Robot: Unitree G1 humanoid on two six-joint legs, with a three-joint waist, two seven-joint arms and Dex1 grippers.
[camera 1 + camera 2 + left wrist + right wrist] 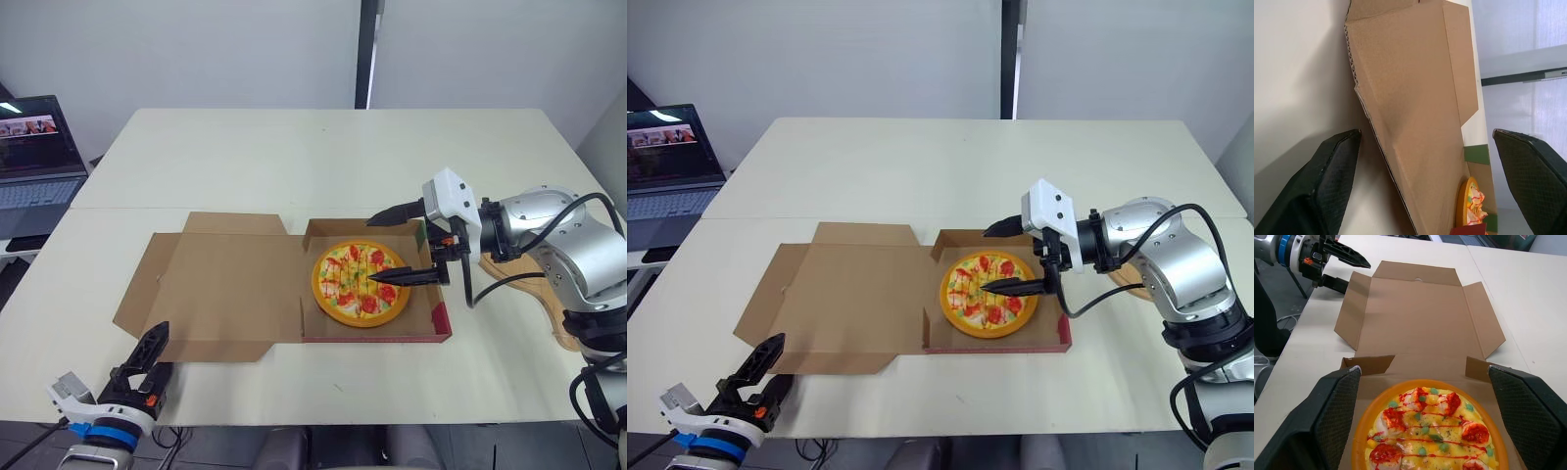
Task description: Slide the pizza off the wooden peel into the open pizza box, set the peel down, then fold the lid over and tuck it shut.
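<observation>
Pizza (361, 282) sits flat inside the base of the pizza box (377, 337), so the slide is judged done. The wooden peel (534, 284) lies on the tabletop (323, 157) just right of the box, partly hidden under the right arm.

The lid (220, 284) lies open and flat on the left side of the base, with its flaps spread. The hinge crease runs away from you, so the fold has to swing from left to right over the pizza.

The left pincer (155, 354) is wide open and empty, near the lid's near-left corner. That makes it the nearer arm to the lid's free edge.

The right pincer (371, 251) is also wide open and holding nothing. It hangs right over the pizza, one finger above the far wall and one across the toppings. You should judge it an obstruction, since it sits in the lid's closing path.

A laptop (34, 162) stands well apart at far left, no conflict.
</observation>
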